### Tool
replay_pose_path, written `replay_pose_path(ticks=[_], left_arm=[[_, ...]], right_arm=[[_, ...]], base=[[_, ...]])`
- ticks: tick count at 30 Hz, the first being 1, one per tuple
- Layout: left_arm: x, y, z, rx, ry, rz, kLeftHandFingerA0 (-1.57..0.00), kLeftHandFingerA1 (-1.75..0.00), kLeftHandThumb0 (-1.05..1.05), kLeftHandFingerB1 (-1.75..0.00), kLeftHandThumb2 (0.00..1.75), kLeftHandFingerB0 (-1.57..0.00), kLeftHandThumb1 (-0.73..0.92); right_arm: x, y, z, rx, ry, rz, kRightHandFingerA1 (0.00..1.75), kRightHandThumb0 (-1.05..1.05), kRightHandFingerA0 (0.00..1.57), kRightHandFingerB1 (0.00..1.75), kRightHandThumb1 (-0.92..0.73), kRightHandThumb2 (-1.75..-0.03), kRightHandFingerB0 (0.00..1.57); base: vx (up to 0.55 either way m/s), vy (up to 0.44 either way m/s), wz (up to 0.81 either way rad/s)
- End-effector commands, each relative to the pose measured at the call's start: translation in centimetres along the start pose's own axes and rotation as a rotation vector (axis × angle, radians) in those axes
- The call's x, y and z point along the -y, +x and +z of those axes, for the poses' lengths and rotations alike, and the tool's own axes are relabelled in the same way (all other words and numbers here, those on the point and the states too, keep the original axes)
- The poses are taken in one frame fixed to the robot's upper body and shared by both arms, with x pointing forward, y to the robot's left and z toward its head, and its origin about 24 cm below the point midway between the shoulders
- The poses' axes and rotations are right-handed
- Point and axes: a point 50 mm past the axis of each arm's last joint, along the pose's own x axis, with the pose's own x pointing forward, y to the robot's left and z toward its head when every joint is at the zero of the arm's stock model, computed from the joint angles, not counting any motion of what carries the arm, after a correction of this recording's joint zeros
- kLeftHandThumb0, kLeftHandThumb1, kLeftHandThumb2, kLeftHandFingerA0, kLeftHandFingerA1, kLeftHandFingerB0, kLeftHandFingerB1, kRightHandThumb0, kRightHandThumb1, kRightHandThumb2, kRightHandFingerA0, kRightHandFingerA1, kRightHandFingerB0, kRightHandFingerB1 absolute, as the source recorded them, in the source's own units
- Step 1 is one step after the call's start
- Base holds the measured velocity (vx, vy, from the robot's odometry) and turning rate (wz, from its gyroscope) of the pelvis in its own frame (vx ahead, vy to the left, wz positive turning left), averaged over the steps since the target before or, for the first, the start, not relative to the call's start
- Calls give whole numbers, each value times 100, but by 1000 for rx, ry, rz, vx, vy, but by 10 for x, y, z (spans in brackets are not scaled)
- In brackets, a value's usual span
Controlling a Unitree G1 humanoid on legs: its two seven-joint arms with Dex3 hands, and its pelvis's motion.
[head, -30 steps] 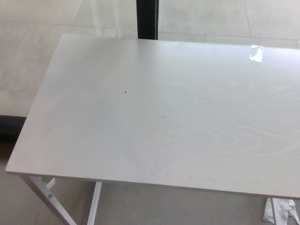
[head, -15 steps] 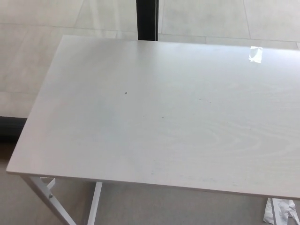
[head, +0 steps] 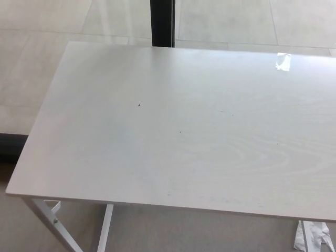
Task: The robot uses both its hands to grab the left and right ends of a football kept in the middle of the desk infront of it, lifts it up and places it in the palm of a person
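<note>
Below my head camera lies the pale tiled floor (head: 47, 21), the widest thing in sight, running behind and to the left of everything else. Over it stands the wide white wood-grain bench (head: 184, 131), its top filling most of the view, carried on a white metal leg frame (head: 58, 223) that shows under the near left corner. Beyond the far edge rises a dark upright post (head: 162, 22). Smaller again is a crumpled scrap of white paper (head: 314, 235) on the floor at the lower right, then a bright patch of reflected light (head: 283, 61) near the far right of the bench top, and last two tiny dark specks (head: 139, 104) on the wood.

No football shows anywhere in this view; the middle of the bench, where the task puts it, holds nothing I can see. Neither my left hand nor my right hand is in the picture, so I cannot say whether either is released, clenched or grasping anything. No person's palm shows either.

As I judge it, doing this step well means finding the ball before reaching: I should look around for it, then bring both hands in level, one to each end.
</note>
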Motion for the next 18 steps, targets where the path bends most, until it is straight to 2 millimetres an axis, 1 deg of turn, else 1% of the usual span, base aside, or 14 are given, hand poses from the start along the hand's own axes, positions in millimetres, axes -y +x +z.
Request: replay_pose_path(ticks=[1,2,3,4,5,6,7,8,9,10,12,13,16,18], left_arm=[[-18,-1,12,45,-51,-47,-30,-54,-75,-43,97,-15,63],[-18,-1,13,53,-53,-55,-40,-47,-76,-31,64,-25,79],[-17,-1,15,63,-57,-66,-40,-47,-76,-31,64,-25,79],[-16,0,17,69,-53,-65,-33,-55,-78,-45,99,-18,63],[-15,0,16,74,-41,-77,-32,-55,-77,-44,99,-15,63],[-16,0,14,72,-46,-81,-30,-55,-77,-44,97,-17,63],[-16,-1,14,70,-58,-82,-37,-47,-76,-31,63,-24,77],[-17,-1,13,63,-68,-87,-29,-56,-77,-44,95,-14,60],[-17,-1,12,57,-63,-91,-28,-45,-77,-29,64,-15,79],[-17,-1,11,51,-54,-95,-20,-52,-78,-41,95,-7,63],[-17,-1,11,50,-59,-100,-20,-52,-78,-41,95,-7,63],[-17,-1,10,43,-62,-107,-33,-48,-74,-29,64,-16,79],[-16,-1,10,36,-20,-117,-31,-48,-74,-30,64,-16,80],[-15,0,10,33,-26,-120,-23,-55,-75,-43,94,-10,62]], right_arm=[[-3,2,23,140,-341,200,51,-74,35,40,-61,-93,12],[-4,2,23,138,-349,208,52,-77,37,40,-60,-94,13],[-5,2,22,134,-358,217,52,-77,37,40,-60,-94,13],[-6,3,22,133,-366,224,39,-77,47,28,-75,-63,19],[-5,3,22,131,-386,225,51,-81,39,40,-60,-95,12],[-4,3,22,130,-406,236,39,-81,47,28,-76,-65,17],[-4,3,22,131,-411,241,52,-86,39,38,-65,-97,10],[-3,2,22,133,-418,245,51,-86,39,37,-65,-97,10],[-2,2,22,133,-424,247,40,-78,44,26,-77,-64,15],[-2,2,22,133,-434,247,40,-79,46,26,-78,-65,16],[-3,3,23,137,-441,249,40,-79,46,26,-78,-65,16],[-3,4,21,110,-454,245,51,-82,36,38,-63,-99,9],[-3,7,19,81,-467,244,52,-86,41,38,-67,-99,10],[-3,7,19,80,-468,246,53,-86,41,39,-68,-99,10]], base=[[0,0,0],[0,0,0],[0,0,0],[0,0,0],[0,0,0],[0,0,0],[0,0,0],[0,0,0],[0,0,0],[0,0,0],[0,0,0],[0,0,0],[0,0,0],[0,0,0]])
